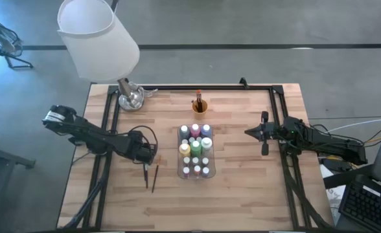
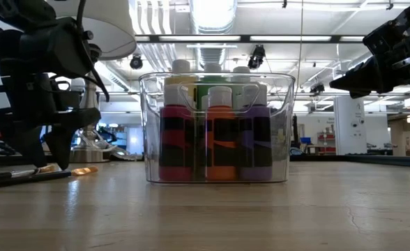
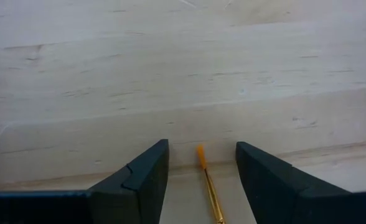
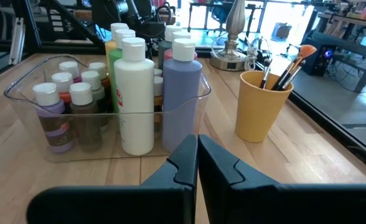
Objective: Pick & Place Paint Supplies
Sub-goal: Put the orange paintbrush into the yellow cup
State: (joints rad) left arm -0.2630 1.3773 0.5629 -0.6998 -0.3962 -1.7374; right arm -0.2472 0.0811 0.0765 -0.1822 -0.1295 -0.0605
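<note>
Two thin paintbrushes [image 1: 150, 176] lie flat on the wooden table, left of the clear tray [image 1: 179, 169] full of paint bottles [image 1: 196, 147]. My left gripper [image 3: 201, 143] points steeply down over one brush and is open. That brush's orange bristle tip [image 3: 200, 155] and gold ferrule lie between the fingers, touching neither. In the low view the left gripper [image 2: 49, 164] stands just above the tabletop, with the brush [image 2: 24, 174] beside it. My right gripper [image 4: 197, 155] waits shut and level at the table's right side [image 1: 249, 133], holding nothing.
An orange cup [image 1: 199, 105] with brushes standing in it sits behind the tray. A lamp with a white shade [image 1: 100, 35] and a metal base [image 1: 131, 97] stands at the far left corner. Bare wood lies toward the near edge.
</note>
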